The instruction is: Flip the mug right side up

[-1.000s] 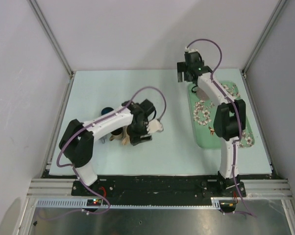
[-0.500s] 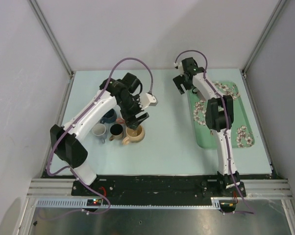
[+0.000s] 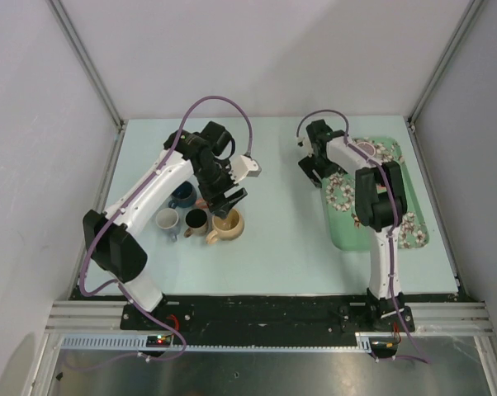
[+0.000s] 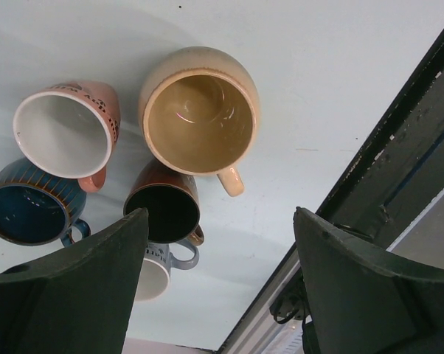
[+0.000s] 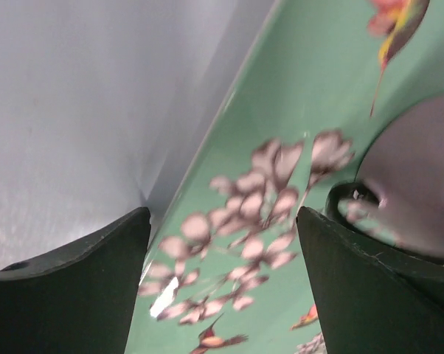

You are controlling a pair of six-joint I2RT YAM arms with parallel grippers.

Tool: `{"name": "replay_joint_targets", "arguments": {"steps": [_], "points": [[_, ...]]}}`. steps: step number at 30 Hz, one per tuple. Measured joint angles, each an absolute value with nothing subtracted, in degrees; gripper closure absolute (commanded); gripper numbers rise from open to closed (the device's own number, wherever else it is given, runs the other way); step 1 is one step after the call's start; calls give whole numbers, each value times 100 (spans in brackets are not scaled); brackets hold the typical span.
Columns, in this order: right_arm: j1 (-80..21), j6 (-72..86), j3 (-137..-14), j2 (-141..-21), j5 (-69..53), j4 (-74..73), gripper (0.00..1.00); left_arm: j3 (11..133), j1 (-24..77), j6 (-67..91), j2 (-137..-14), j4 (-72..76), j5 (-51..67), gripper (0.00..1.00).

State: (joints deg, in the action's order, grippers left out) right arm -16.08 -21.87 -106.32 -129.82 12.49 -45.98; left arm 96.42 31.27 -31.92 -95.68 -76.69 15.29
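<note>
A dark mug (image 5: 421, 169) stands upside down on the green flowered tray (image 5: 310, 74), its grey base up and its handle toward my right gripper. In the top view it shows as a grey disc (image 3: 366, 149) at the tray's far end. My right gripper (image 5: 222, 214) is open and empty, low over the tray's left rim, just left of the mug; it also shows in the top view (image 3: 313, 169). My left gripper (image 4: 220, 221) is open and empty, hovering above a group of upright mugs (image 3: 226, 198).
Several upright mugs stand at the left: tan (image 4: 200, 110), pink (image 4: 63, 133), blue (image 4: 23, 210), dark brown (image 4: 163, 206), white (image 4: 159, 269). The tray (image 3: 335, 235) lies along the right side. The table's front rail (image 4: 399, 162) is in front of the mugs.
My left gripper has let go of the tan mug, now upright, and risen above the group. My right gripper has come forward and down from the back of the table to the tray's left rim.
</note>
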Motion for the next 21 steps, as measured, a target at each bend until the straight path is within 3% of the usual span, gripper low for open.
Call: {"name": "replay_joint_targets", "arguments": {"steps": [6,11,21], "points": [[-1739,-1739,-9146,-11983,1496,-4329,14,9642,3127,-3194,-9568,-7688,1529,17],[-1476,-915,-8385,-11205,1706,-4091,7,9642,3127,-3197,-9568,-7695,1525,17],[-1000,2932,-8232,-10473,2910,-3242,8,9642,3120,-3194,-9568,-7706,1549,17]]}}
